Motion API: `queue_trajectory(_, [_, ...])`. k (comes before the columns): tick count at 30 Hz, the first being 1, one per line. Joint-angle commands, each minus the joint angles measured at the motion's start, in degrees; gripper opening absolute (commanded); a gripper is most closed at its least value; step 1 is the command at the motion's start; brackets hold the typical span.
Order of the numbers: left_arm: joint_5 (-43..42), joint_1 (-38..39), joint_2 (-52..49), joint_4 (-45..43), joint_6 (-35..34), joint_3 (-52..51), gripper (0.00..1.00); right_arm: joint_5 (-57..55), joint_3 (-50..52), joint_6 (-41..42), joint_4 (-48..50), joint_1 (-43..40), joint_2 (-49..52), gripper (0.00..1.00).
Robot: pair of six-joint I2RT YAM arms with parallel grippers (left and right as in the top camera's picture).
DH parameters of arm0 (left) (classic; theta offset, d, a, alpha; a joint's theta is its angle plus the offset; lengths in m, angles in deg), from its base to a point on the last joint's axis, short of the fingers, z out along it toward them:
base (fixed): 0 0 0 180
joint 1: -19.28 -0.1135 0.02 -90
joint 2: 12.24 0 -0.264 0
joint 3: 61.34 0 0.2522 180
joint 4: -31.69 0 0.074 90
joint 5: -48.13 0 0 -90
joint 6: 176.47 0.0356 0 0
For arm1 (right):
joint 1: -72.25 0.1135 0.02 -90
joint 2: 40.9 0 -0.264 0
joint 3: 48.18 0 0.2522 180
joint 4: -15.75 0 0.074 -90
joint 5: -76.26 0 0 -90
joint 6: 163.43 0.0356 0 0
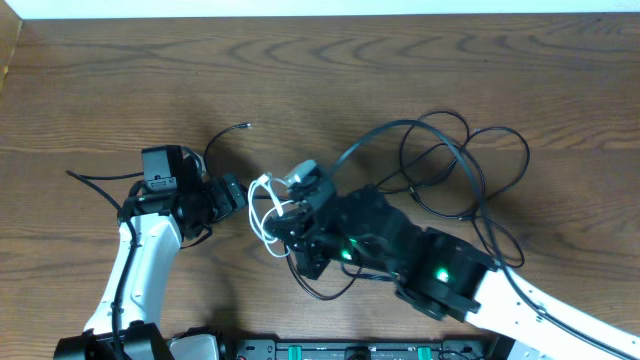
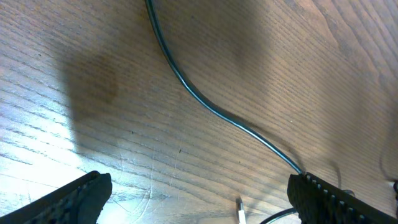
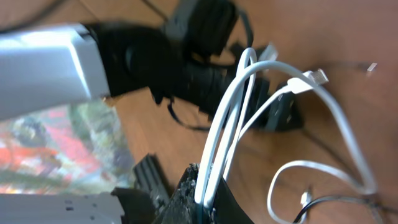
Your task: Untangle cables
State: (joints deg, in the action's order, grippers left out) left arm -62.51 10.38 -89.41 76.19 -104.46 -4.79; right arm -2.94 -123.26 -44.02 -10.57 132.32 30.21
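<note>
Snagging threatens: your right gripper (image 3: 208, 193) is clamped on the white cable (image 3: 219, 134), left gripper (image 2: 199, 196) wide and empty; pulling hard could tighten the black cable (image 2: 214, 112).

Robotics lab bench: a wood-grain worktop (image 1: 320, 70) fitted with a two-arm rig.
On the worktop, a white-shelled left arm (image 1: 140, 260) and right arm (image 1: 560, 318) reach in from its near edge. Along that near edge runs a black mounting rail (image 1: 350, 350) with green fittings. Beyond its far edge lies a plain pale strip (image 1: 300, 8).
</note>
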Motion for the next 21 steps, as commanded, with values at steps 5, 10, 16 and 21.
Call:
queue_trajectory(5, [0.6,-0.1,-0.3,0.0,0.1,-0.4,0.96,-16.6,-0.3,-5.8,0.1,0.2,-10.2,0.01])
queue_trajectory(10, [0.6,-0.1,-0.3,0.0,0.1,-0.4,0.96,-25.7,-0.3,-10.0,-0.8,0.2,-15.6,0.01])
queue_trajectory(16, [0.6,-0.1,-0.3,0.0,0.1,-0.4,0.96,-35.0,-0.3,-10.0,-5.2,0.2,-17.6,0.02])
queue_trajectory(21, [0.6,-0.1,-0.3,0.0,0.1,-0.4,0.96,-35.3,-0.3,-8.8,-7.2,0.3,-17.6,0.01])
